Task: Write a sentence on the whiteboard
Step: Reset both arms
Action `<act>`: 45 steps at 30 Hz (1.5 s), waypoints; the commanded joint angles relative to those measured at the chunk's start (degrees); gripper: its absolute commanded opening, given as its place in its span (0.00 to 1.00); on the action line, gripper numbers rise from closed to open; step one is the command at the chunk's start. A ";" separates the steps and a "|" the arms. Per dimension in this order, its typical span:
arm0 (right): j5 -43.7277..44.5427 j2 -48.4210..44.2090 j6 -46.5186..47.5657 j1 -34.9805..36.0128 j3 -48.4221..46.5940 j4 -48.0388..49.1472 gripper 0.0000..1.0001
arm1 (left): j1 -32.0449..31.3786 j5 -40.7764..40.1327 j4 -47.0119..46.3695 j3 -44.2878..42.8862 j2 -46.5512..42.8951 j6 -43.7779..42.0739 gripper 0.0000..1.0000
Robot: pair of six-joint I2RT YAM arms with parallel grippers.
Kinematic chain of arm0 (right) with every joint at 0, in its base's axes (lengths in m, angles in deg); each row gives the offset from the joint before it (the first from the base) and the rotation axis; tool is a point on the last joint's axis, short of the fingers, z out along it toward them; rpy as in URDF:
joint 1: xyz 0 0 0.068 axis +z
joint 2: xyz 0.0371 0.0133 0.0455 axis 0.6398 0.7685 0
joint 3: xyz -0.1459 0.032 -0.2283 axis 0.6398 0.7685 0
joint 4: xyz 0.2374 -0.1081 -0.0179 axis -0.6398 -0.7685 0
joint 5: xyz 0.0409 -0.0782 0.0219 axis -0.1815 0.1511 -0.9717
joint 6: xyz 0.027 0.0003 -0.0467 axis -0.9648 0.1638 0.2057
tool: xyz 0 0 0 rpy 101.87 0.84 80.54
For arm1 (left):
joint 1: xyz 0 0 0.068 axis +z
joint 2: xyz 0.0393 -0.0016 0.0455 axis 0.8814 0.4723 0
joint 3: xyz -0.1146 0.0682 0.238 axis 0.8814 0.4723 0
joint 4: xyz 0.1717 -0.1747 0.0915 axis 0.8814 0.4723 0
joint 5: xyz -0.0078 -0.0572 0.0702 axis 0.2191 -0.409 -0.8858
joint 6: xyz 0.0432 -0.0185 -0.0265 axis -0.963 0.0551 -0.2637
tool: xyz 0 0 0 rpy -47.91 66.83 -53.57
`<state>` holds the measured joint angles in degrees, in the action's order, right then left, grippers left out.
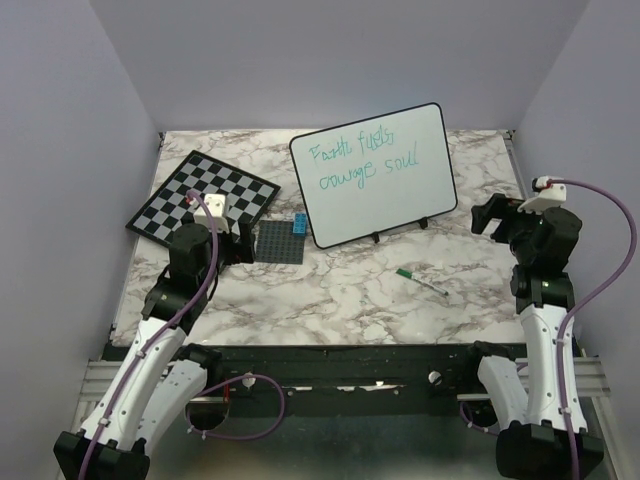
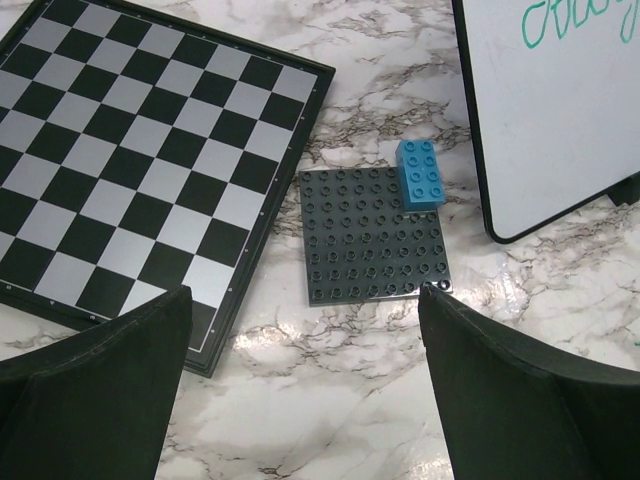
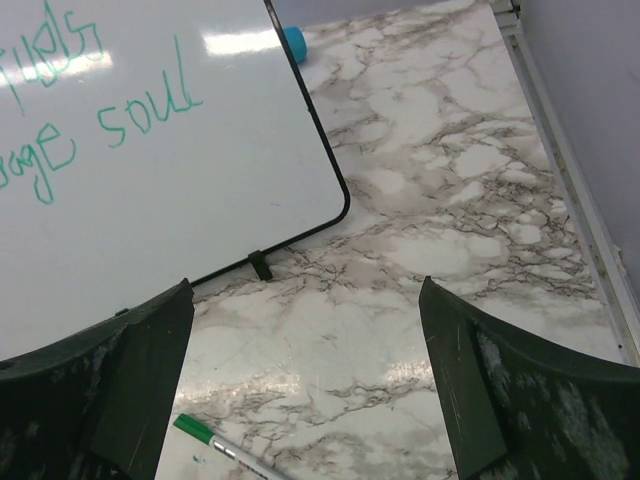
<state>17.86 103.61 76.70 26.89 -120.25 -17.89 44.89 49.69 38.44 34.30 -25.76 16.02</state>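
The whiteboard [image 1: 400, 205] stands at far centre, the sentence [image 1: 367, 160] written across it. The marker [image 1: 421, 281] lies just near-right of it, long axis roughly left-right, closer to the right gripper [image 3: 303, 290]. That and the left gripper [image 2: 303, 295] gape empty.

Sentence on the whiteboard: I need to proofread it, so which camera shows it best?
The top view: both lines of the sentence sit whole on the whiteboard. The right wrist view crops it to word endings; the left wrist view catches only a few strokes.
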 commanded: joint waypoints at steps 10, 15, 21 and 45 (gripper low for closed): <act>4.19 -2.46 -4.21 -0.39 -0.32 3.34 1.00 | 0.32 2.24 -1.78 0.49 -0.29 0.13 0.99; 5.34 -1.93 -4.92 -0.39 -0.24 3.43 1.00 | 0.32 2.86 -1.96 0.41 -0.11 0.22 0.99; 4.81 -2.02 -4.74 -0.39 -0.15 3.34 1.00 | 0.40 3.30 -1.87 0.41 -1.52 0.22 0.99; 3.05 -1.58 -3.69 -0.47 0.20 3.34 1.00 | 0.40 4.79 -2.48 1.02 -4.25 0.48 0.99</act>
<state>21.21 102.28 72.77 26.89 -120.25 -15.80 44.93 53.28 36.89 34.67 -29.61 16.16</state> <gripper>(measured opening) 0.996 0.985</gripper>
